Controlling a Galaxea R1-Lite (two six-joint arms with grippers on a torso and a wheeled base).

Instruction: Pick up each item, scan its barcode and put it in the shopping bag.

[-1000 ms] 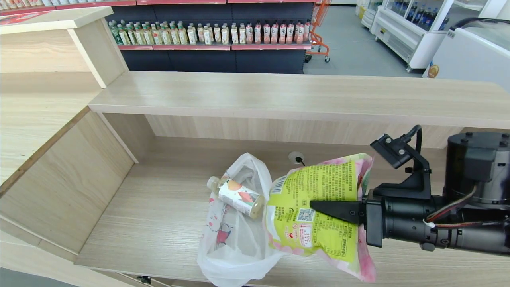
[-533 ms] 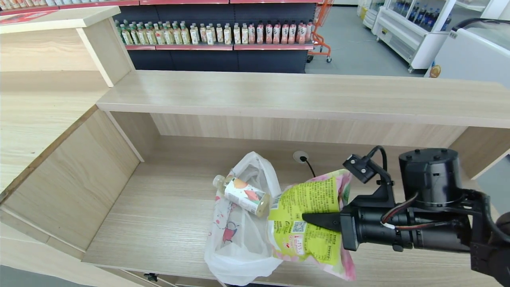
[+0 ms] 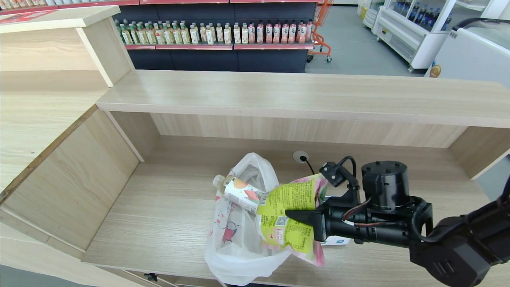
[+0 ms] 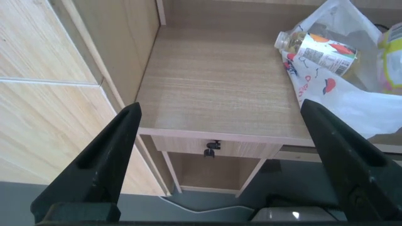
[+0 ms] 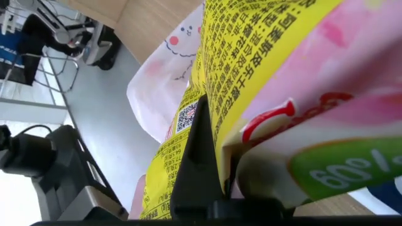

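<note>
My right gripper (image 3: 293, 215) is shut on a yellow and pink snack bag (image 3: 287, 199), holding it over the right side of the white plastic shopping bag (image 3: 235, 243) on the counter's lower shelf. The snack bag's left edge overlaps a drink bottle (image 3: 240, 193) lying at the shopping bag's mouth. In the right wrist view one dark finger (image 5: 201, 150) presses on the snack bag (image 5: 282, 75), with the shopping bag (image 5: 166, 63) below. My left gripper (image 4: 220, 169) hangs open beyond the shelf's front left edge, with the bottle (image 4: 319, 50) and shopping bag (image 4: 342, 94) farther off.
A white flat item (image 3: 336, 240) lies on the shelf under my right arm. A cable port (image 3: 299, 156) sits in the shelf near the back wall. Wooden walls close the shelf at the left and back, under the counter top (image 3: 279, 93). The shelf's left third (image 3: 159, 203) is bare.
My right gripper has carried the snack bag to the left and lower, from beside the shopping bag to over its opening. The head view shifted slightly at first.
</note>
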